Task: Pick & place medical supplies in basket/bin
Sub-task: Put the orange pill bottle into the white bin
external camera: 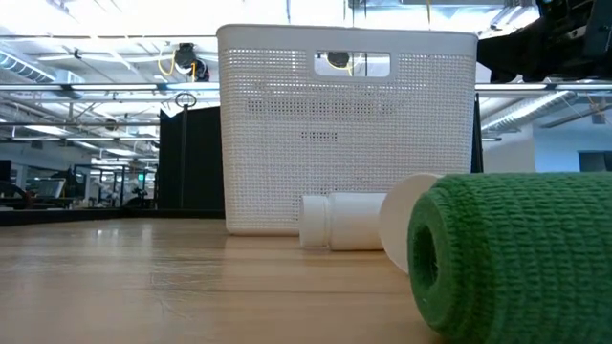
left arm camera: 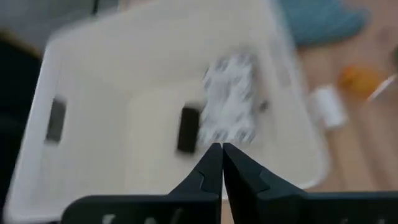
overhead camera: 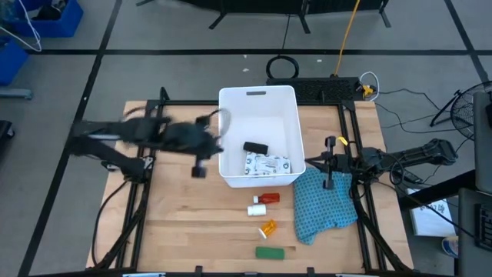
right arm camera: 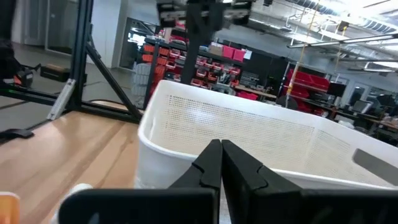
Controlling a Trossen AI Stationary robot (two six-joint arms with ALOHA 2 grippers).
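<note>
The white tub point(overhead camera: 257, 108) stands mid-table on its base, also seen in the low view point(external camera: 344, 134). Inside lie a black block point(overhead camera: 255, 147) and a white-grey packet point(overhead camera: 267, 164). Near of the tub a small red bottle point(overhead camera: 269, 198), a small white bottle point(overhead camera: 257, 208), an orange piece point(overhead camera: 267, 228) and a green bar point(overhead camera: 269, 252) lie on the table. My left gripper point(overhead camera: 221, 148) is shut, above the tub's left rim point(left arm camera: 221, 149). My right gripper point(overhead camera: 309, 162) is shut, just right of the tub's right wall point(right arm camera: 221, 146).
A blue-teal patterned cloth point(overhead camera: 327, 204) lies right of the items, under my right arm. Black frame rails run along the table's left and right sides. Bare wood shows near the left of the tub. The green roll point(external camera: 516, 253) fills the low view's near right.
</note>
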